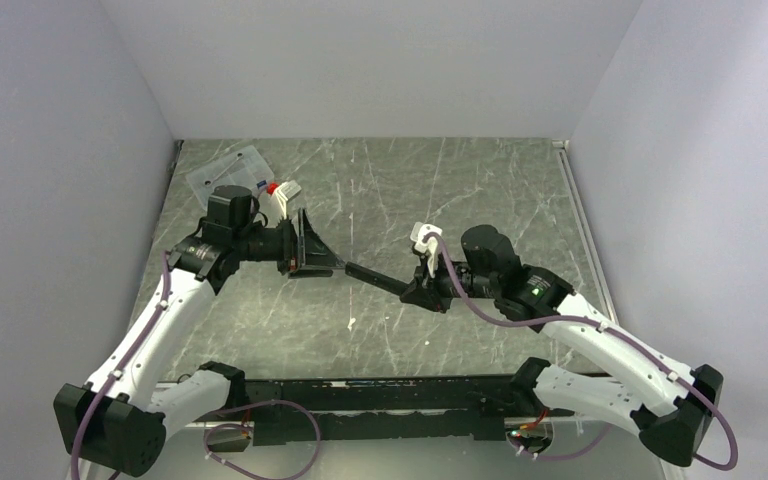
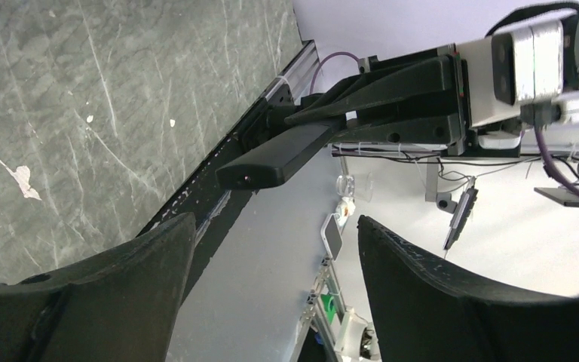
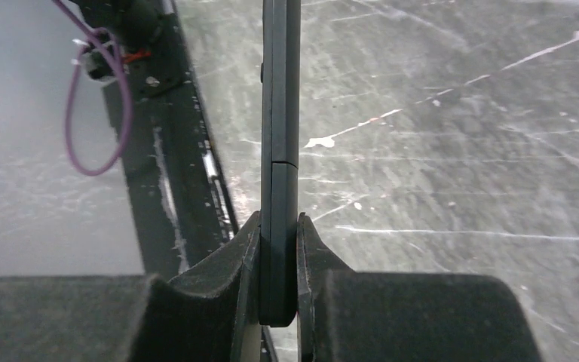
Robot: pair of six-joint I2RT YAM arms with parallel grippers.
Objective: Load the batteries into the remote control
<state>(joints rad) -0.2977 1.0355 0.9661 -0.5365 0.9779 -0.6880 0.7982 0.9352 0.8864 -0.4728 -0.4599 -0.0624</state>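
Currently I am clamping the remote [image 3: 280, 113] edge-on in my right gripper [image 3: 279, 230]. Both pads [image 3: 313, 249] are pressing its flat faces near one end, and the rest is projecting free. I am holding it in the air above the table [image 1: 440, 190] and pointing its free end toward my left gripper [image 2: 271, 230]. The left jaws are standing wide apart with nothing between them. The remote's tip is lying near them, not touching.

Progress, as I am judging it, is early. I am seeing no batteries in any view, neither in a gripper nor in the remote, and no open compartment. Lifting and presenting the remote appears done. Opening the cover, fetching both batteries and seating them all appear left to do. A clear packet [image 1: 228, 170] is lying at the far left of the table — whether it is holding the batteries, I cannot tell.

The remote is showing as a slim, flat black bar with rounded edges. A fine seam is crossing its narrow edge just ahead of my right pads — I am taking this for the cover joint. Its end face is carrying a small dark window.
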